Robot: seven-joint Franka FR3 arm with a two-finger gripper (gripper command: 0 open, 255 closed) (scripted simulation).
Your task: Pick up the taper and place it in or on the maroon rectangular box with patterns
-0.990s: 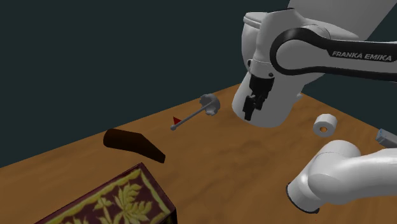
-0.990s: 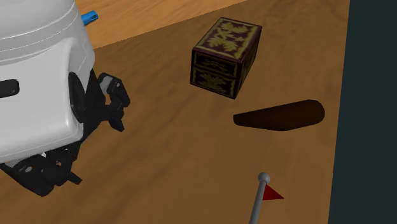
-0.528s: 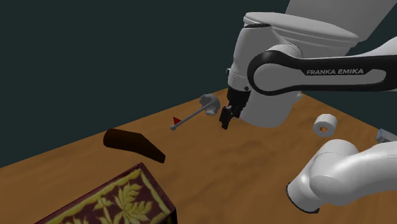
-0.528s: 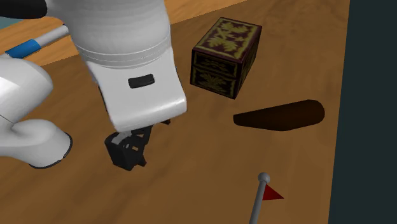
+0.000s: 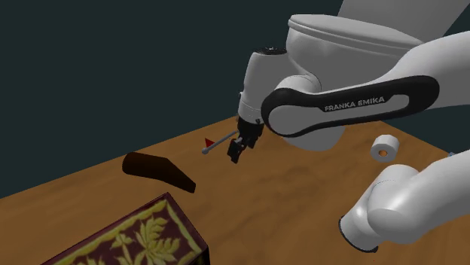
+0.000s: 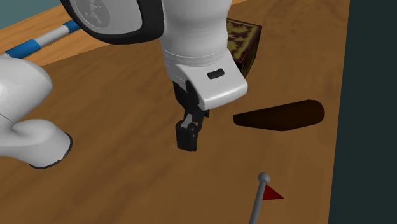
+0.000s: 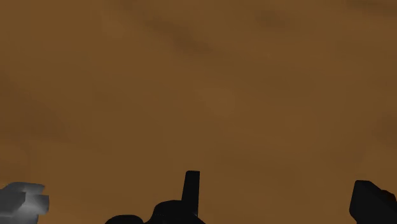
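Observation:
The taper is a dark brown piece; near it is a thin grey rod with a ball tip and a small red flag. The rod lies on the wooden table near the far edge, and its tip end shows in the second exterior view. My gripper hangs just beside the rod, fingers pointing down at the table. In the second exterior view the gripper is apart from the rod's tip. The wrist view has the two fingers standing apart, open, over bare wood, nothing between them. The maroon box with gold leaf patterns stands closed near the table's front; my arm partly hides it.
The dark brown taper lies between rod and box. A white ring sits at the shoulder view's right. A blue-and-white stick lies far off. A grey shape shows beside one finger. A dark wall stands beyond the table's far edge.
My arm has swung toward the shoulder view's left, carrying the gripper from near the rod's round base to beside the rod's shaft. The objects have not moved.

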